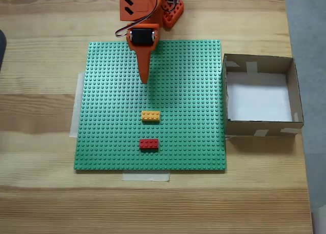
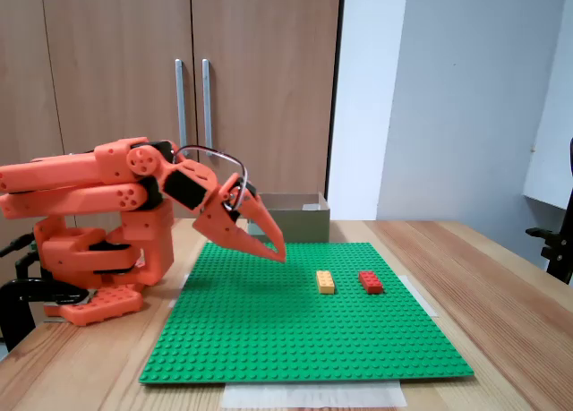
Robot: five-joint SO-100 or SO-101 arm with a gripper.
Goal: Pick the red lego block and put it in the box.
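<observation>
On the green baseplate (image 1: 112,117), the red lego block (image 1: 148,144) is not yet reached by the gripper (image 1: 144,80), fingers pressed together; spreading and reaching past the orange-yellow brick (image 1: 150,115) is called for.

- The surface (image 1: 46,111) is pale wood with lengthwise grain, seen in both fixed views.
- A green baseplate (image 1: 183,91) lies flat at its middle, edges square to the surface's edges.
- Pale tape (image 1: 146,176) sticks out from under the baseplate at its edge toward the bottom of a fixed view; another strip (image 1: 77,104) shows along its left edge.
- The box (image 1: 260,129) sits on the wood near the surface's right edge in that view, just beside the baseplate.
- The orange arm base (image 2: 98,259) stands near the surface's left edge in a fixed view.
</observation>
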